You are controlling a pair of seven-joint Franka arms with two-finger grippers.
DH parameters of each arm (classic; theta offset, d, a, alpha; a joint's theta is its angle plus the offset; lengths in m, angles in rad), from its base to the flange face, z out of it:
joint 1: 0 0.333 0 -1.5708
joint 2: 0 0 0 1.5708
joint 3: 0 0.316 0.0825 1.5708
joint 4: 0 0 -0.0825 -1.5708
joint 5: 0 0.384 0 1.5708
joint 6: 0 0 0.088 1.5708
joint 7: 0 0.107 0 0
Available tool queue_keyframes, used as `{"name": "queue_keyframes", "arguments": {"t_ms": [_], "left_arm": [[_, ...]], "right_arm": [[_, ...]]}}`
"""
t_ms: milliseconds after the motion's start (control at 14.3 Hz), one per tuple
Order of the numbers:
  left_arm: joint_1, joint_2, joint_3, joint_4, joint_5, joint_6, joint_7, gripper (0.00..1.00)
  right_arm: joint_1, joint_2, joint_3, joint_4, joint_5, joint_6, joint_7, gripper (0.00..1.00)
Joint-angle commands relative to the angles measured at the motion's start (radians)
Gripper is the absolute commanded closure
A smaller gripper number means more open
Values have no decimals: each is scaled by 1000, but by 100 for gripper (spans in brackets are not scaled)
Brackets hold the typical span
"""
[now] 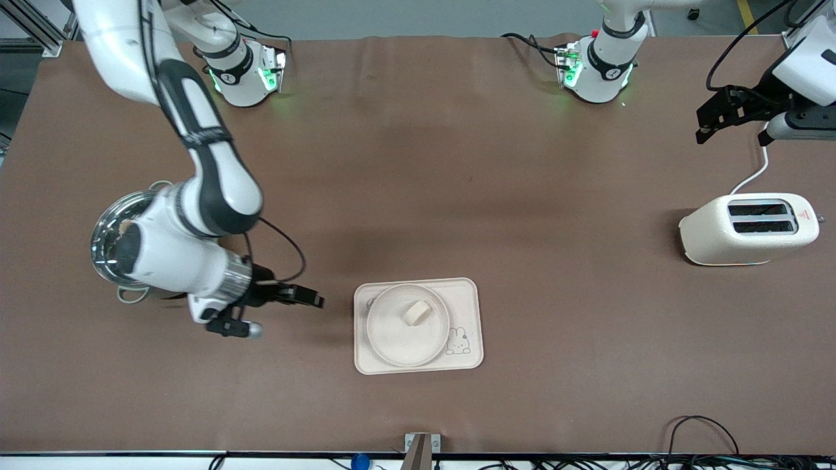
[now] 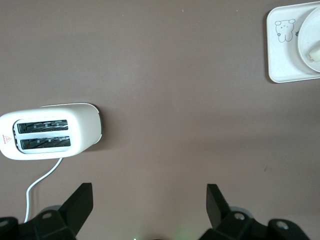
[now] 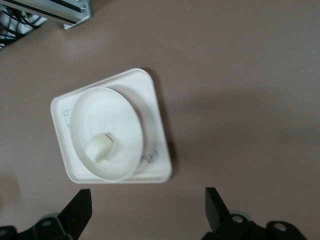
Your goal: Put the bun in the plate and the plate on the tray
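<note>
Bun (image 1: 416,313) on plate (image 1: 392,339), plate covering tray (image 1: 467,297) lettering, rabbit visible

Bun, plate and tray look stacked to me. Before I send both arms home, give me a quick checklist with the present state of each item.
1. Bun in the plate: ok, it lies on the plate's floor.
2. Plate on the tray: ok, it sits inside the tray's rim, beside the rabbit drawing.
3. Right gripper released: ok, fingers open and empty, beside the tray toward the right arm's end of the table.
4. Left gripper free: ok, open and empty, up in the air above the toaster; that arm waits.
5. Steel pot clear of the right arm: cannot tell, the arm covers most of it.
</note>
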Motion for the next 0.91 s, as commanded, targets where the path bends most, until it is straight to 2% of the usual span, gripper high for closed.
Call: {"name": "queue_keyframes", "arguments": {"t_ms": [0,280,559,839], "left_arm": [[-3,-2,1,17,-1,-11,23,0],[-6,-2,-5,21,-1,-13,21,0],[-11,1,-6,35,2,-16,16,0],[-3,3,-5,50,-4,-43,18,0]], "right_arm": [[-26,-132,-27,-68,-110,-129,-13,0],[-100,-254,-30,-67,-303,-261,-13,0],[-163,-350,-30,-50,-406,-395,-19,0],[-239,-459,-32,-50,-431,-484,-103,0]]}}
